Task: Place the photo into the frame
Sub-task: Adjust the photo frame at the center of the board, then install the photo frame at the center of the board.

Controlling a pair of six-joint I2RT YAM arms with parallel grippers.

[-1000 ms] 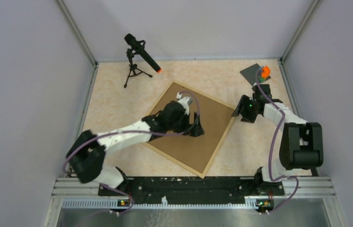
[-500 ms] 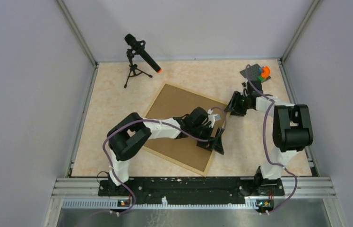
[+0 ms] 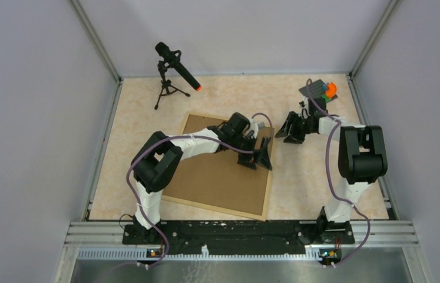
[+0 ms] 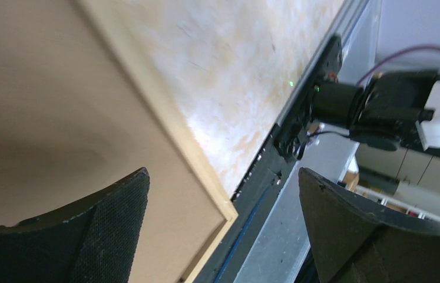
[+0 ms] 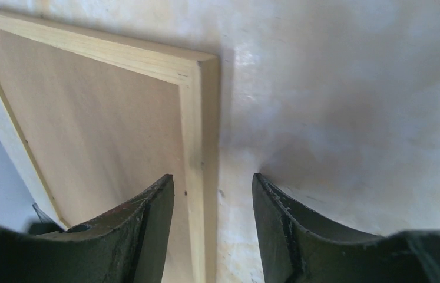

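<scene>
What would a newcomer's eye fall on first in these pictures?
The large light-wood picture frame lying brown back up in the middle of the table, with the open left gripper over its right edge. Then the right gripper, open at the frame's far right corner, and a tripod-mounted microphone at far left.

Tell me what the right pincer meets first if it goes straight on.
The right pincer would probably meet the rim of the frame near its corner, lined up between the jaws; depth is unclear.
</scene>
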